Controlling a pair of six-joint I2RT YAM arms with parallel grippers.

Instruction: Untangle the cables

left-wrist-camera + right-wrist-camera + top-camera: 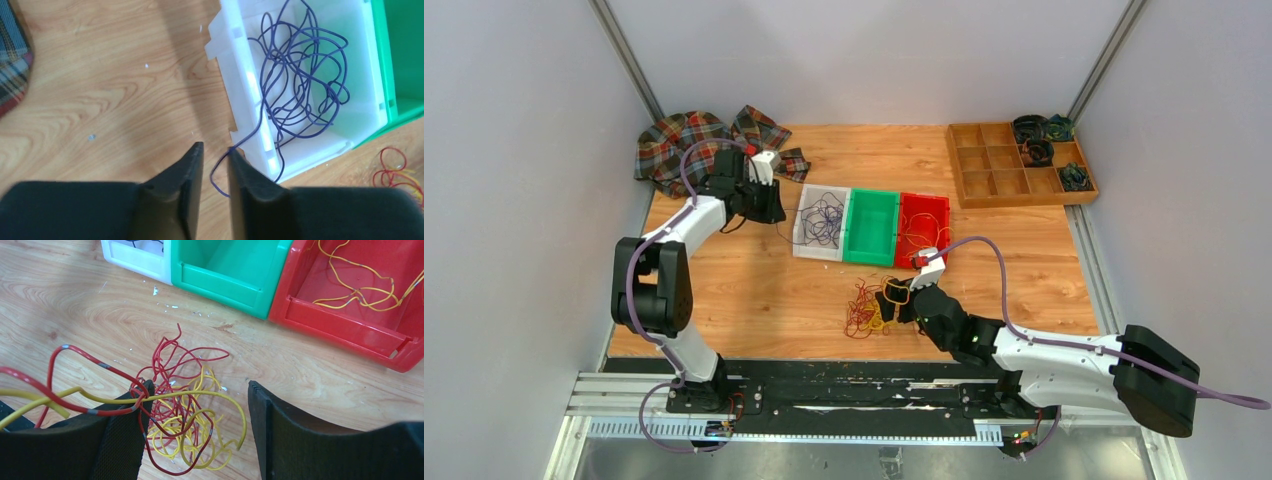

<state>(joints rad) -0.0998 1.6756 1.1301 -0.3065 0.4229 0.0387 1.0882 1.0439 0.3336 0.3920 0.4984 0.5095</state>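
My right tool [200,390] hangs low over the wood-grain desk [300,365], its matte black jaws spread wide and gripping nothing. Wiry red and yellow cables [185,425] lie tangled there, with a few strands draped over one finger. Beyond, thin purple cables [300,85] coil inside the glossy white plastic bin [372,75]. My reaching left tool [216,150] is narrowed to a slit, and one purple end lies loose in the gap.
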